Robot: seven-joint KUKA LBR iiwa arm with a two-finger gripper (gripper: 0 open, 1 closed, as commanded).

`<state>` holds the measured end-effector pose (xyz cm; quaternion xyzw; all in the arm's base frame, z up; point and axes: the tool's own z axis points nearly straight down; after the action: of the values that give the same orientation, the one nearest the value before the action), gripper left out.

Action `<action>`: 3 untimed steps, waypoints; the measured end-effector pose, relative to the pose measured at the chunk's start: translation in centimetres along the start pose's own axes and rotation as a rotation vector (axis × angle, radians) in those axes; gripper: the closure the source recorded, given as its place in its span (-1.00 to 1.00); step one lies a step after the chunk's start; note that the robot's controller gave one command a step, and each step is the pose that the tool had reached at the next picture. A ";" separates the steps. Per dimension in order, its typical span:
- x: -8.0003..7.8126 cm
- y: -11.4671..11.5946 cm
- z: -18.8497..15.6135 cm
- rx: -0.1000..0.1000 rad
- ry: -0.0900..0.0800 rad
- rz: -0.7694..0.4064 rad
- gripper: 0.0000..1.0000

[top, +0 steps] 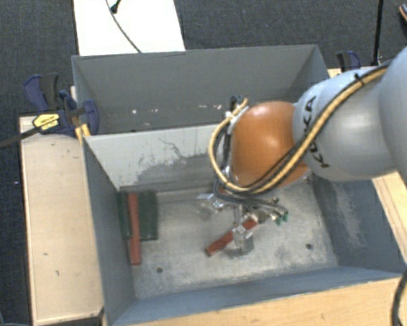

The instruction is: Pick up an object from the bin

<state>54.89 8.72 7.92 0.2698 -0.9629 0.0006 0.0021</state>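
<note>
Looking into the grey metal bin (111,233), you find little clutter. Against its left wall lie a dark green rectangular block (148,215) and, on top of it with green showing on both sides, a long reddish-brown bar (132,235), both running from back to front. They sit well apart from the gripper, with bare scuffed floor between.

The silver-grey arm (373,126) comes in from the right. Its rounded orange wrist cover (263,149), looped with black and yellow cables (220,146), hangs over the middle of the bin and hides the floor behind the gripper.

Below that cover the gripper (239,242) is down near the floor, a little in front of the bin's centre. A small reddish-brown stick-like piece (216,248) lies slanted there. Its lower-left end pokes out from under the gripper toward the front left, and its other end is covered by the gripper's metal parts. Gripper and piece overlap in this view, so you cannot tell whether the gripper is released or clenched, nor whether it touches the piece at all.
</note>
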 end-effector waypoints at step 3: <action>1.2 -7.6 0.9 0.005 -0.007 0.000 -1.00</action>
<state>57.77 1.59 7.02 0.2697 -0.9629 0.0022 -0.0021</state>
